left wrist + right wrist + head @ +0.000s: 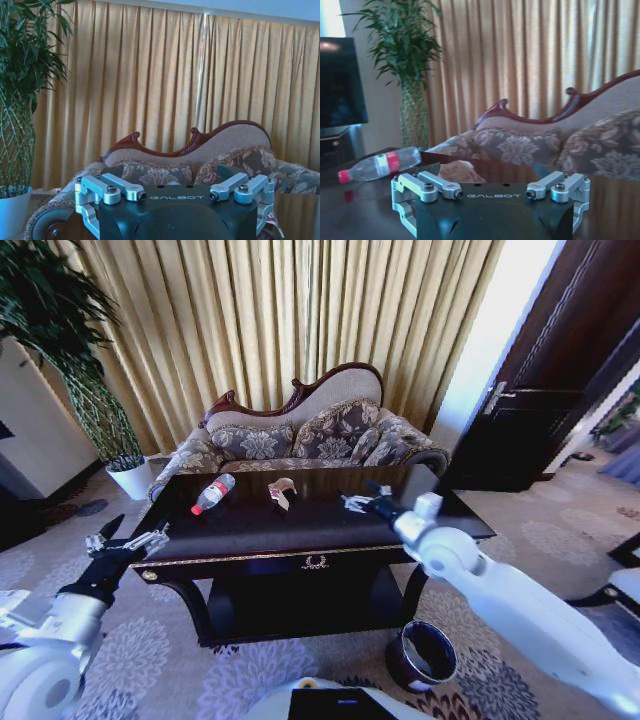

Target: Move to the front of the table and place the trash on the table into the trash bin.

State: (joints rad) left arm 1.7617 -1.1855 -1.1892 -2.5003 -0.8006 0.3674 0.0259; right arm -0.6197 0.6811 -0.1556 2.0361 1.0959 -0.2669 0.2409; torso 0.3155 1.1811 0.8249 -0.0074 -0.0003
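Observation:
The dark glossy table [250, 525] stands in front of me. On its top lie a clear plastic bottle [212, 494] with a red cap and label, and a tan wrapper [282, 492] to its right. My right gripper [356, 503] hovers open over the table's right half, a short way right of the wrapper. From the right wrist, the bottle [380, 165] and wrapper [457, 171] lie just beyond the open right gripper [492, 194]. My left gripper [128, 542] is open, off the table's front left corner, seen from its wrist as the left gripper [176, 196]. The maroon trash bin [422, 655] stands on the carpet by the table's front right leg.
A patterned sofa [300, 435] stands right behind the table, with curtains behind it. A tall plant in a white pot [130, 477] is at the back left. A dark door [545, 390] is at the right. Patterned carpet surrounds the table.

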